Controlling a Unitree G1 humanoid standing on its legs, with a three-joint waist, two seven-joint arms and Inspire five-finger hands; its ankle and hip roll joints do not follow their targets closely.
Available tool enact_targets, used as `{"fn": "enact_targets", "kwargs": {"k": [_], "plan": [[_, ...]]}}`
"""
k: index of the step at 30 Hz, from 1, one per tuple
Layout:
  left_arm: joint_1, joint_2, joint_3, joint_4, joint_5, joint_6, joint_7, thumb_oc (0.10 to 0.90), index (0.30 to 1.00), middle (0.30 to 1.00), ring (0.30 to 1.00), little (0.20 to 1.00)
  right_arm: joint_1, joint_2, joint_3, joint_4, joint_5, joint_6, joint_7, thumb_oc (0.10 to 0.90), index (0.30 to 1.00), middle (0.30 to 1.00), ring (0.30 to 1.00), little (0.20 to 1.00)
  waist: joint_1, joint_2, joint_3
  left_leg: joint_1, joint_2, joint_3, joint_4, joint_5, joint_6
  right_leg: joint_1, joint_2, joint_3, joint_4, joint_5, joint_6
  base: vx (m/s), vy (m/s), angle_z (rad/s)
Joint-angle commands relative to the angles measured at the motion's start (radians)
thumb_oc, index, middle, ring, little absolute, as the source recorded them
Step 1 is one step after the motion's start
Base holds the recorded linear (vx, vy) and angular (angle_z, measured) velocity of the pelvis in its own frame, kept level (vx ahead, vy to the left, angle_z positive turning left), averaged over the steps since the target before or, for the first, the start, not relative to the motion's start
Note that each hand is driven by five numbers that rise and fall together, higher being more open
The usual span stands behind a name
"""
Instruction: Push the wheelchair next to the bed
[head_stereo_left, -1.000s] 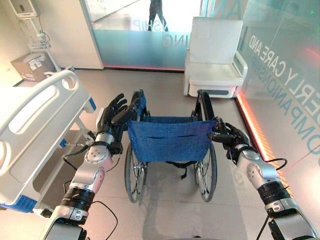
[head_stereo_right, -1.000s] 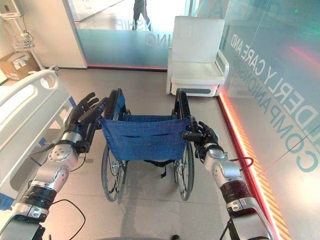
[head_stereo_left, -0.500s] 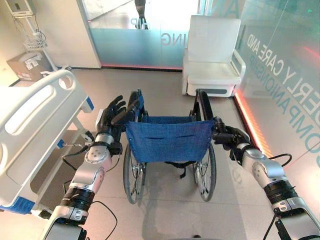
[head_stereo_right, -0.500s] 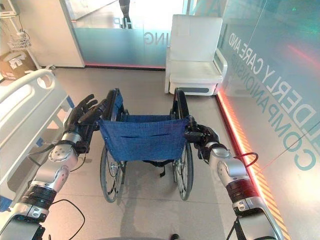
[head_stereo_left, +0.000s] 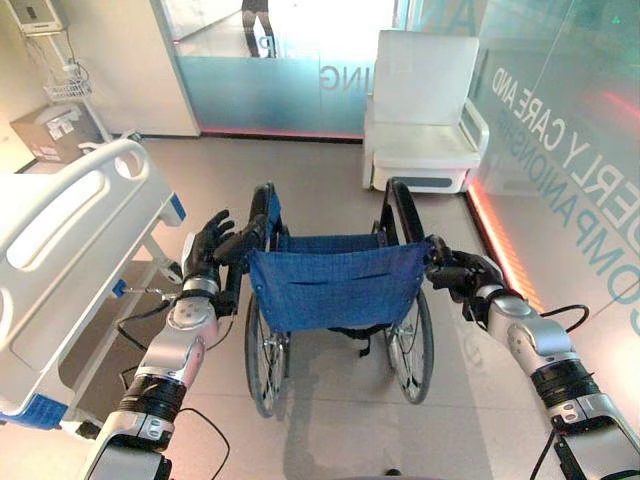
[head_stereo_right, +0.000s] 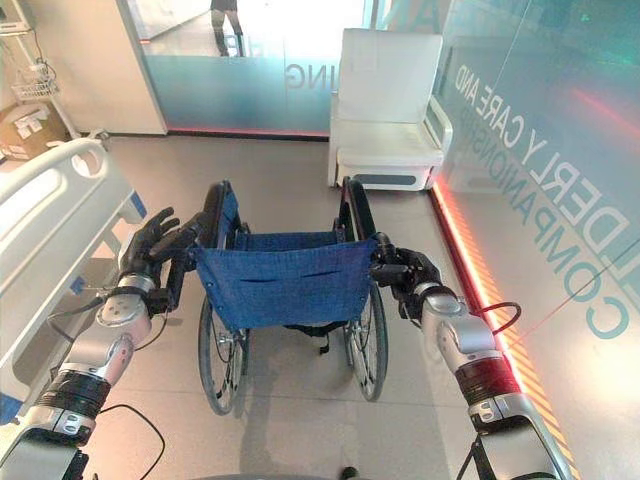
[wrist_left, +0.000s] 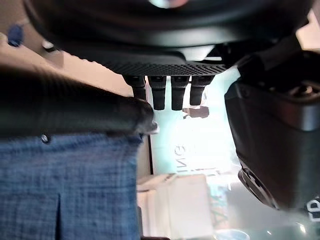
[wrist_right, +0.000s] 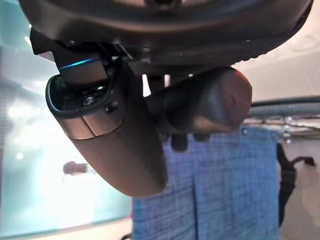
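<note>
The wheelchair (head_stereo_left: 335, 285), with a blue cloth back and dark push handles, stands on the floor in front of me, facing away. The white hospital bed (head_stereo_left: 60, 230) lies along its left side with a gap between them. My left hand (head_stereo_left: 205, 258) is at the left push handle (wrist_left: 65, 107), fingers straight and pointing up past it, thumb apart. My right hand (head_stereo_left: 462, 278) is curled round the right push handle (wrist_right: 210, 102), with the thumb (wrist_right: 115, 130) lying alongside it.
A white armchair (head_stereo_left: 425, 110) stands ahead on the right against a frosted glass wall (head_stereo_left: 560, 130) lit red at floor level. A cardboard box (head_stereo_left: 50, 135) and a wire basket (head_stereo_left: 65, 85) are at the far left. A person (head_stereo_left: 255, 20) walks beyond the glass door.
The left hand has dropped lower and further left beside its handle. The wheelchair has stayed about where it was, beside the bed. The person behind the glass has walked left.
</note>
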Motion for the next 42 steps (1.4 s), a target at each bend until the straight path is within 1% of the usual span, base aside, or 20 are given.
{"fn": "enact_targets", "kwargs": {"k": [1, 7, 12, 13, 18, 19, 23, 27, 35, 38, 42], "plan": [[-0.157, 0.107, 0.048, 0.016, 0.056, -0.044, 0.021, 0.8, 0.9, 0.9, 0.9, 0.9, -0.107, 0.026, 0.045, -0.185, 0.027, -0.087, 0.107, 0.4, 0.3, 0.3, 0.3, 0.3, 0.009, -0.015, -0.067, -0.037, -0.046, 0.021, 0.004, -0.005, -0.017, 0.059, 0.038, -0.011, 0.003, -0.043, -0.014, 0.0, 0.0, 0.0], [-0.139, 0.151, 0.08, 0.006, 0.03, -0.018, -0.003, 0.8, 0.9, 0.9, 0.9, 0.9, -0.098, 0.013, 0.04, -0.177, 0.03, -0.071, 0.103, 0.4, 0.3, 0.3, 0.3, 0.3, 0.018, -0.007, -0.062, -0.041, -0.042, 0.02, 0.004, 0.0, -0.022, 0.06, 0.034, -0.027, 0.003, -0.044, -0.013, 0.0, 0.0, 0.0], [-0.131, 0.18, 0.09, -0.027, 0.03, 0.031, -0.078, 0.8, 0.9, 0.9, 0.9, 0.9, -0.086, 0.005, 0.036, -0.165, 0.034, -0.073, 0.095, 0.4, 0.3, 0.3, 0.3, 0.3, 0.024, -0.002, -0.058, -0.043, -0.041, 0.015, 0.004, 0.003, -0.025, 0.061, 0.034, -0.036, 0.003, -0.045, -0.013, -0.01, -0.008, 0.03], [-0.132, 0.194, 0.092, -0.04, 0.02, 0.05, -0.109, 0.8, 0.9, 0.9, 0.9, 0.9, -0.088, 0.002, 0.033, -0.163, 0.037, -0.071, 0.092, 0.4, 0.3, 0.3, 0.3, 0.3, 0.028, 0.001, -0.055, -0.044, -0.041, 0.013, 0.004, 0.004, -0.025, 0.062, 0.033, -0.039, 0.003, -0.046, -0.013, -0.02, -0.02, 0.07], [-0.133, 0.211, 0.085, -0.065, -0.003, 0.082, -0.191, 0.8, 0.9, 0.9, 0.9, 0.9, -0.092, -0.005, 0.031, -0.156, 0.049, -0.068, 0.081, 0.4, 0.3, 0.3, 0.3, 0.3, 0.032, 0.007, -0.053, -0.045, -0.04, 0.009, 0.004, 0.006, -0.028, 0.063, 0.034, -0.044, 0.003, -0.048, -0.013, -0.01, -0.019, 0.08], [-0.131, 0.216, 0.082, -0.085, -0.007, 0.109, -0.231, 0.8, 0.9, 0.9, 0.9, 0.9, -0.088, -0.008, 0.029, -0.152, 0.051, -0.071, 0.081, 0.4, 0.3, 0.3, 0.3, 0.3, 0.034, 0.01, -0.053, -0.046, -0.04, 0.008, 0.004, 0.007, -0.028, 0.063, 0.034, -0.047, 0.003, -0.048, -0.013, -0.01, -0.025, 0.06], [-0.12, 0.234, 0.077, -0.11, 0.017, 0.149, -0.294, 0.8, 0.9, 0.9, 0.9, 0.9, -0.079, -0.014, 0.029, -0.148, 0.052, -0.076, 0.081, 0.4, 0.3, 0.3, 0.3, 0.3, 0.037, 0.016, -0.051, -0.045, -0.039, 0.005, 0.004, 0.01, -0.029, 0.065, 0.034, -0.05, 0.003, -0.05, -0.014, -0.01, -0.018, 0.04], [-0.117, 0.26, 0.067, -0.11, 0.036, 0.173, -0.341, 0.8, 0.9, 0.9, 0.9, 0.9, -0.082, -0.022, 0.03, -0.147, 0.06, -0.076, 0.076, 0.4, 0.3, 0.3, 0.3, 0.3, 0.039, 0.021, -0.048, -0.047, -0.038, 0.002, 0.004, 0.013, -0.031, 0.065, 0.035, -0.052, 0.003, -0.05, -0.014, -0.01, -0.017, 0.04], [-0.133, 0.297, 0.025, -0.099, 0.006, 0.226, -0.442, 0.8, 0.9, 0.9, 0.9, 0.9, -0.087, -0.031, 0.047, -0.139, 0.074, -0.084, 0.068, 0.4, 0.3, 0.3, 0.3, 0.3, 0.039, 0.029, -0.046, -0.047, -0.036, 0.004, 0.004, 0.018, -0.035, 0.067, 0.036, -0.058, 0.003, -0.049, -0.013, 0.0, -0.006, 0.02], [-0.151, 0.313, -0.008, -0.091, 0.022, 0.256, -0.479, 0.8, 0.9, 0.9, 0.9, 0.9, -0.092, -0.039, 0.06, -0.133, 0.08, -0.087, 0.067, 0.4, 0.3, 0.3, 0.3, 0.3, 0.035, 0.032, -0.045, -0.046, -0.034, 0.007, 0.004, 0.02, -0.036, 0.067, 0.037, -0.058, 0.003, -0.049, -0.012, 0.0, 0.0, 0.0], [-0.173, 0.329, -0.039, -0.074, 0.06, 0.267, -0.497, 0.8, 0.9, 0.9, 0.9, 0.9, -0.097, -0.044, 0.074, -0.131, 0.092, -0.088, 0.058, 0.4, 0.3, 0.3, 0.3, 0.3, 0.032, 0.033, -0.045, -0.044, -0.035, 0.008, 0.004, 0.021, -0.036, 0.068, 0.038, -0.056, 0.003, -0.048, -0.011, 0.0, 0.0, 0.0]]}}
